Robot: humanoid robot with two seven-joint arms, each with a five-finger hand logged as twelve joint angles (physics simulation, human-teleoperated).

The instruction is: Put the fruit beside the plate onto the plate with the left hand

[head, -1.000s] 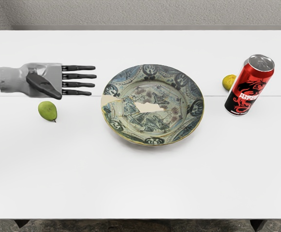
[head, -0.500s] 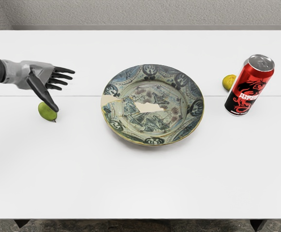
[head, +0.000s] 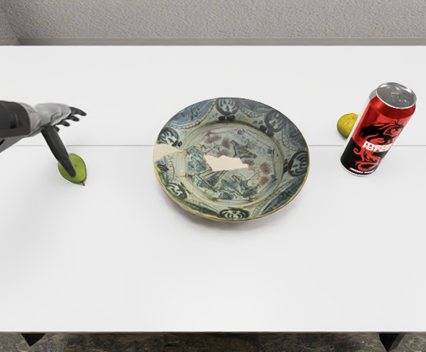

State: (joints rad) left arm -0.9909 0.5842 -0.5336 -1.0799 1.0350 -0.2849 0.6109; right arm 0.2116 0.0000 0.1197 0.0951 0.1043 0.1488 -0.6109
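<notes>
Head view: red can (head: 377,129) beside second fruit (head: 347,125), right of plate (head: 231,214).

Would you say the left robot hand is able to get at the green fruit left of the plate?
Probably yes: the left robot hand hangs right over the green fruit, nothing between.

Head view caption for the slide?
Left hand over the green fruit beside the plate; red can and yellow fruit at right.
</notes>
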